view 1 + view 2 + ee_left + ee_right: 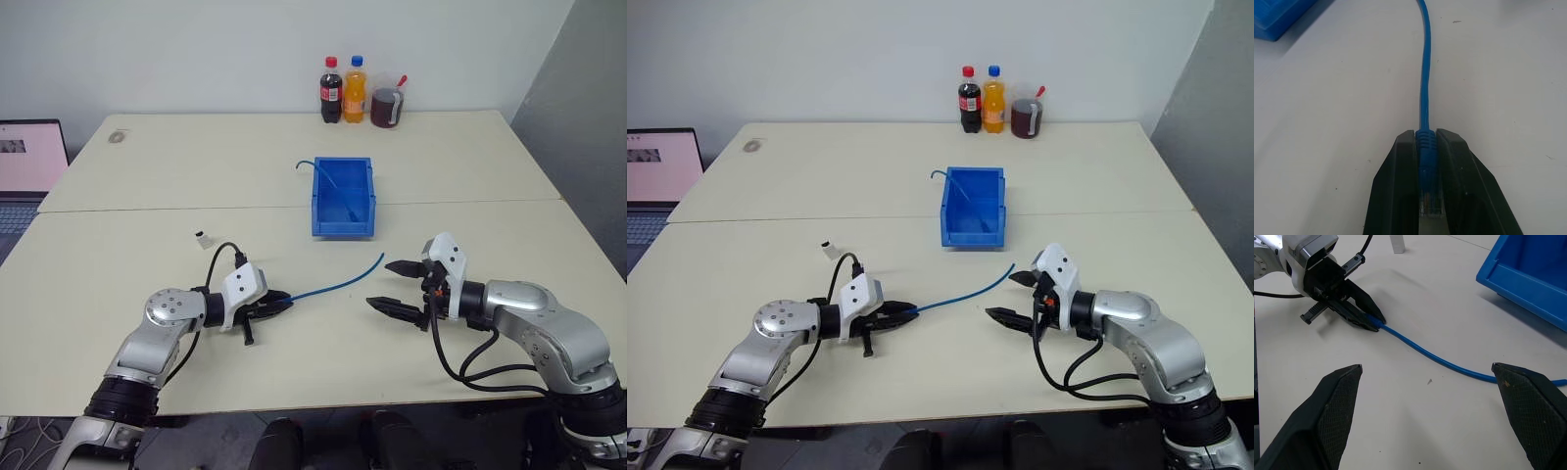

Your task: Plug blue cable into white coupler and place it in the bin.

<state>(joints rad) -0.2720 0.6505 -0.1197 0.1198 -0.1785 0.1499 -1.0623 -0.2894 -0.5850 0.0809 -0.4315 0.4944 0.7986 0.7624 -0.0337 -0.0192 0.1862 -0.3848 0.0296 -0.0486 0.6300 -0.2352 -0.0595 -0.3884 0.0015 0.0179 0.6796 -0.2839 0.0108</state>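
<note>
Left pincer [282,303], lower left, clamps the blue cable [338,278] plug, probably for insertion; right pincer [395,286] waits wide.

A pale table [147,255] carries the bin [343,199], blue cable [343,277], white coupler [201,238], two bottles and a cup of dark drink.

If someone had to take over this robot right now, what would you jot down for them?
Left gripper: shut on the plug end of the blue cable, which lies on the table.
Right gripper: open, empty, hanging just above the table near the cable's other end.
White coupler: alone on the table, untouched.
Bin: beyond the cable; another blue cable lies in it.
Done: plug gripped. Left: plug into coupler, bin it.
</note>
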